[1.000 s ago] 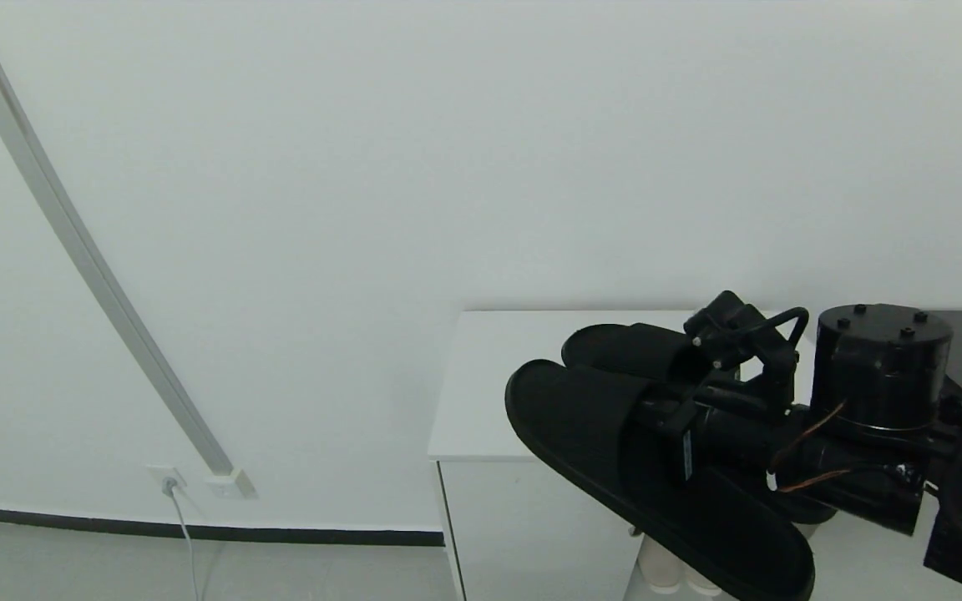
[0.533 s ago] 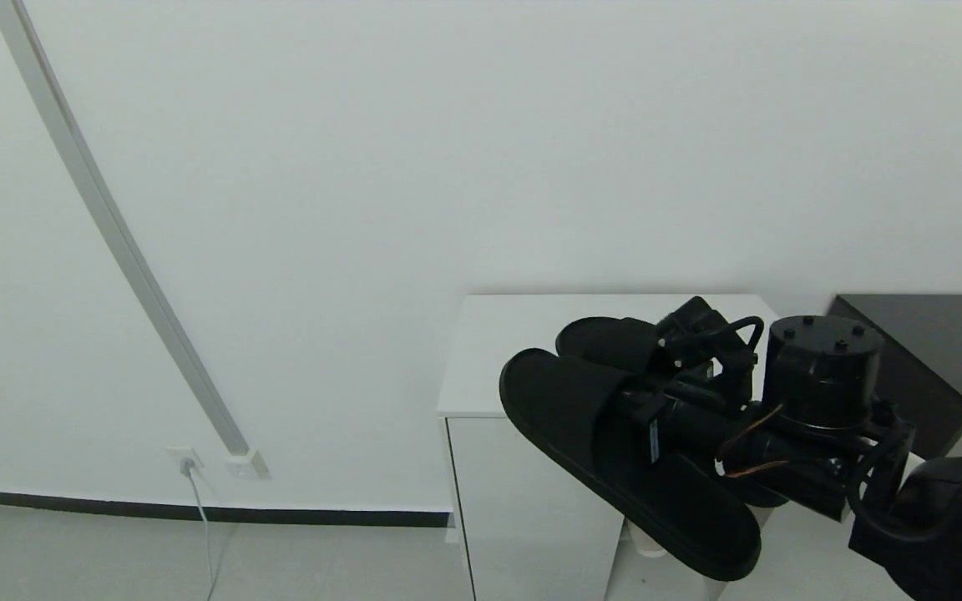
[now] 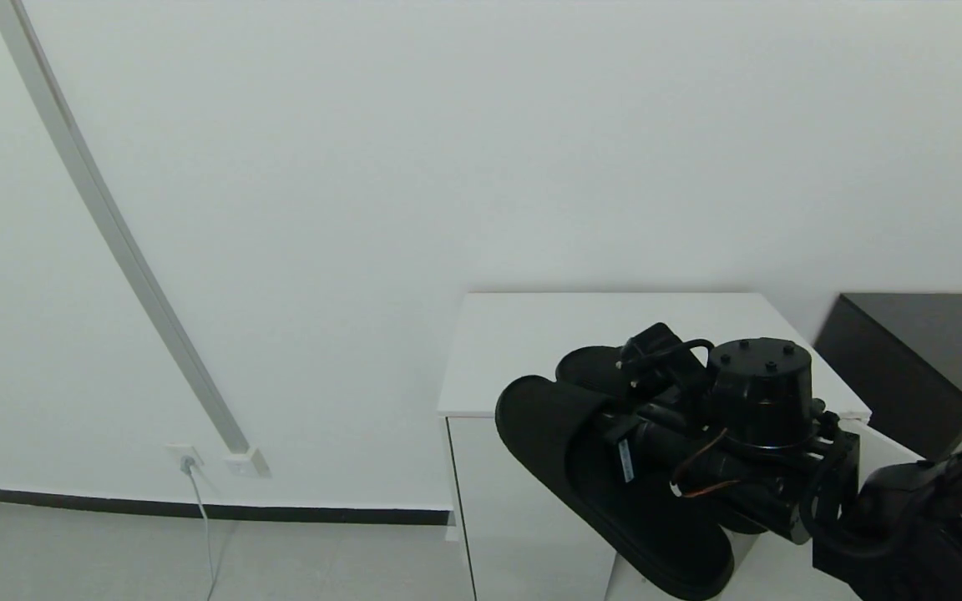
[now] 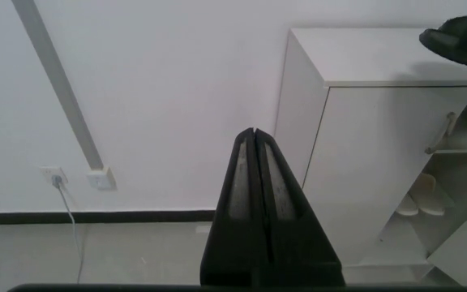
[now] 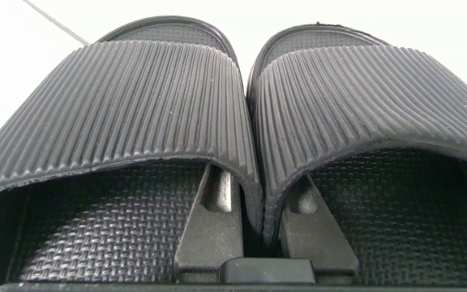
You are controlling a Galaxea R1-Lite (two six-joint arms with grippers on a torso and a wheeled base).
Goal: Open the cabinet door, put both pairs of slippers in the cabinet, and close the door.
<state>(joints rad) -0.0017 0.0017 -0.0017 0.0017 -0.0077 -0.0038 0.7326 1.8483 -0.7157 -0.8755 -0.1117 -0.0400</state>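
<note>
1. Your right gripper (image 5: 254,195) has the black slippers (image 3: 589,451). One of its fingers (image 5: 209,227) is tucked under each strap, right up inside the pair.
2. Look at the jaws: they are drawn almost together. Only the two inner strap edges are squeezed between them, so they are clamped on both slippers at once.
3. In the head view the pair sits side by side and tilted. The toes are up over the front of the white cabinet (image 3: 523,492) top, and the heels hang lower before its face. You cannot tell whether they touch the cabinet.
4. From the left wrist view the cabinet stands open on its far side. A pale pair of slippers (image 4: 420,199) lies on a shelf inside, just below the handle (image 4: 439,134).
5. Your left gripper (image 4: 254,139) has its jaws pressed flat together with nothing between them. It is low, well apart from the cabinet and aimed at the wall beside it.
6. A wall outlet (image 3: 176,457) with a cable sits near the floor, off to the left.
</note>
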